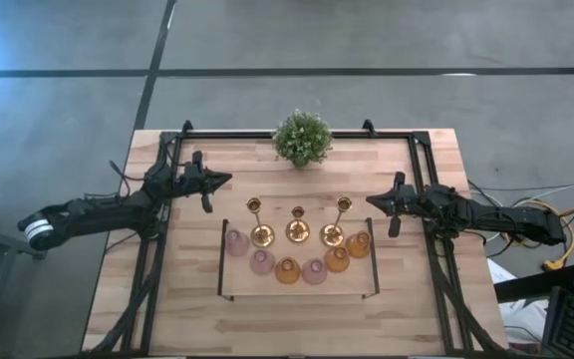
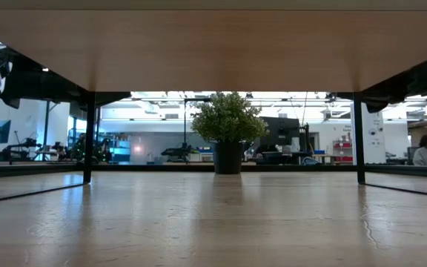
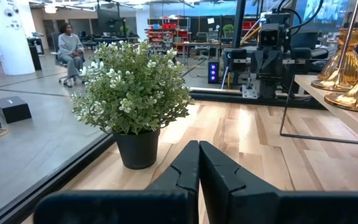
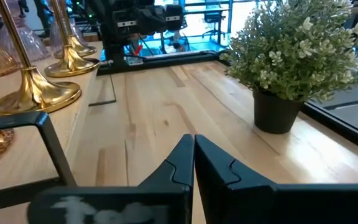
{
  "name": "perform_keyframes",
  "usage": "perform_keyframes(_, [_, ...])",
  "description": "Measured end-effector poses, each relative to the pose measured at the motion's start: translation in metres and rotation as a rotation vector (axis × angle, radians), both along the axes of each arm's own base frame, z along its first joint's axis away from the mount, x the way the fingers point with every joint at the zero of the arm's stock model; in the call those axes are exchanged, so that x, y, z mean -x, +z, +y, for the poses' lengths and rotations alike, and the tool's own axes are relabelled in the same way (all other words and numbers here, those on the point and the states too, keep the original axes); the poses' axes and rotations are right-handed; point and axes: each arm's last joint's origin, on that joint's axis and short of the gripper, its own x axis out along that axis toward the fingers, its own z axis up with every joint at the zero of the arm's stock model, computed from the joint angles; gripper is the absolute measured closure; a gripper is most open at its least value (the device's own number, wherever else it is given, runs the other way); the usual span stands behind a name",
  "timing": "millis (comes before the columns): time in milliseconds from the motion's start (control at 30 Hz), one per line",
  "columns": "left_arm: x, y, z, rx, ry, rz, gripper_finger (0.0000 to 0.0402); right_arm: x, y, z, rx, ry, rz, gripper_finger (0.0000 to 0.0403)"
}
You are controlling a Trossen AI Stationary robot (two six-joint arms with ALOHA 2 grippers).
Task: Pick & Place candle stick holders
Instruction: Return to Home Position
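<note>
Dark fingers [image 3: 182, 174] pressed tip to tip: the left gripper [image 3: 199, 163] is clenched with no gap and grasps nothing. It is held above the left side of the table [image 1: 192, 299], clear of the shelf [image 1: 267, 289], and points across toward the other arm. The right gripper [image 4: 193, 158] is the same, squeezed together and empty. It hangs over the table's right side and aims back at the left one. Neither touches anything.

Between them the wooden shelf stands on thin black legs at the table's middle. On it three gold candlesticks [image 1: 297, 227] stand upright in a row along the far side, apart from one another. In front of them six glass cups [image 1: 287, 270] curve in an arc. From the left arm's side they run pink, pink, amber, pink, amber, amber, each just beside the next.

Beyond the shelf, at the middle of the table's far edge, sits the plant [image 1: 302, 138] in its dark pot. The low view sees it from under the shelf board. Off the table, a person [image 3: 71, 53] sits in the room behind.
</note>
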Motion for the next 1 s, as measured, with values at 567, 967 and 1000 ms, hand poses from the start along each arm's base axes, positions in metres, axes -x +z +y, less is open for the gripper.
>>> perform_keyframes(567, [0.002,0.012,-0.017,-0.011,-0.09,-0.075,0.0389,0.0,0.0,0.0,-0.002,0.001,0.0,0.0394])
perform_keyframes(967, [0.013,0.016,-0.04,-0.041,-0.069,-0.081,0.0389,0.0,0.0,0.0,0.0,0.002,0.0,0.0394])
perform_keyframes(1000, [0.014,0.015,-0.042,-0.043,-0.08,-0.07,0.0389,0.0,0.0,0.0,-0.001,0.002,0.0,0.0394])
